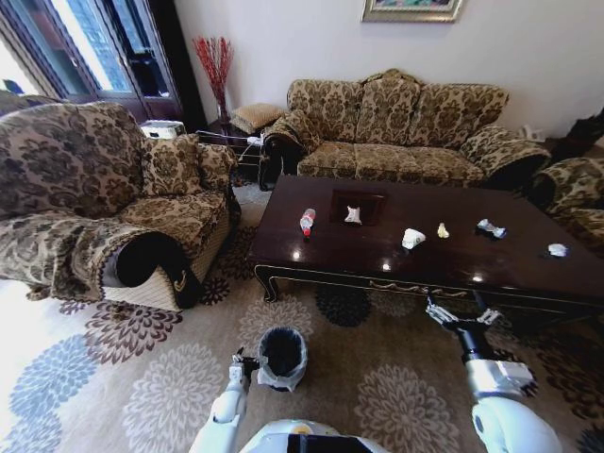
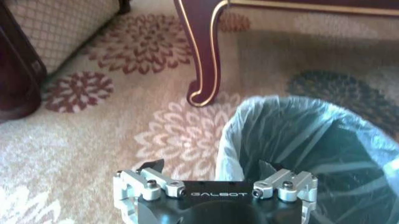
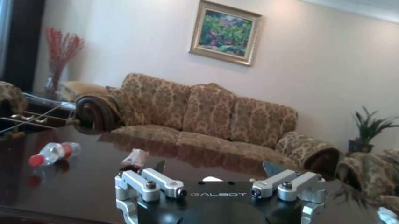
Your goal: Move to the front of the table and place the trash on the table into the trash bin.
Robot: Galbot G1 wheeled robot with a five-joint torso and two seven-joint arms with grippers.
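1. Nearest to the robot, the left end effector is hanging low beside the trash bin, its fingers spread wide and gripping nothing. In the left wrist view the bin's pale liner is lying right under one fingertip; I'd worry that any swing of that arm could be snagging the thin plastic or tipping the light bin over on the carpet.

2. The right end effector is hovering just short of the bench's near edge, likewise released and empty. If it is reaching forward at this height, I think it could be knocking the gold-trimmed apron before clearing the top.

3. On the glossy bench the trash is lying scattered and well apart: the bottle towards the left, a white scrap on the inlaid square, crumpled paper, a yellowish bit, and two silvery wrappers further right. The bottle is lying on its side, so a glancing touch could be sending it rolling. The flat wrappers look hard to pinch off such a slick surface.

4. The bin is sitting on the floor on the left, well away from the right-hand scraps, so dropped pieces are a risk in carrying.

5. Hard to make out: the far-right wrapper is sitting near the view's edge, the bin's depth is lost in the dark interior, and reflections on the bench are confusing the scraps' outlines.
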